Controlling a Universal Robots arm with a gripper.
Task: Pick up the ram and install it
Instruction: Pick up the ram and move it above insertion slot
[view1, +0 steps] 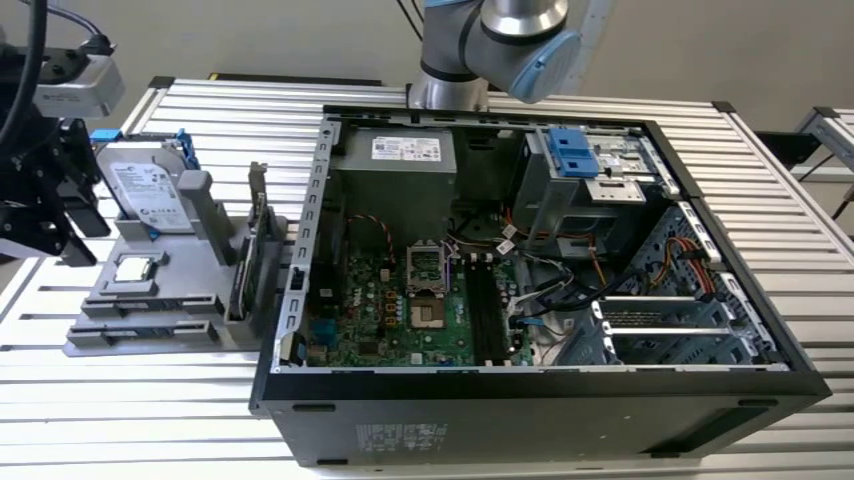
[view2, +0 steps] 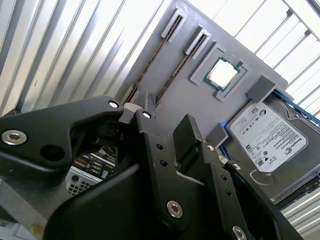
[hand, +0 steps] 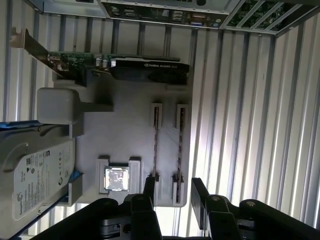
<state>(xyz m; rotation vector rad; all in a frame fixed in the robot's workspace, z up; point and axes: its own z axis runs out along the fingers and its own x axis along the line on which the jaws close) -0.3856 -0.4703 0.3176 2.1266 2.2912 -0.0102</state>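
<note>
gripper: black, angular metal fingers with round screw heads; the gripper (hand: 174, 184) has its two fingers (hand: 199, 197) spread, a clear gap between them, nothing pinched; in the exterior view it hangs over the tray's end on the exterior view's left, raised clear of it
ram: a thin dark stick standing on its long edge in a narrow grey holder on the tray; in the first wrist view the ram (hand: 180, 150) runs towards the gap between the spread fingers; whether they touch it cannot be told
second stick: a like thin strip (hand: 156, 142) on edge in the parallel holder just beside the ram
tray: flat matt grey plastic tray (hand: 120, 135) with raised blocks and slots, lying on the table beside the case
processor chip: small square silver processor chip (hand: 116, 178), shiny, set in a square grey frame, next to the second stick's holder
hard drive: silver, rectangular hard drive (hand: 35, 175) with a pale label and a blue bracket edge, at the tray's far side from the ram
graphics card: long green graphics card (hand: 145, 67) with a black shroud and metal bracket, upright in the tray
table: ribbed aluminium slats, bright and reflective table (view1: 747, 180)
case: black tower case (view1: 534, 430) lying on its side, open; green motherboard (view1: 400, 320) inside, loose cables, grey metal bays
arm: silver and pale-blue rounded arm (view1: 514, 40) joint above the case's far edge
</note>
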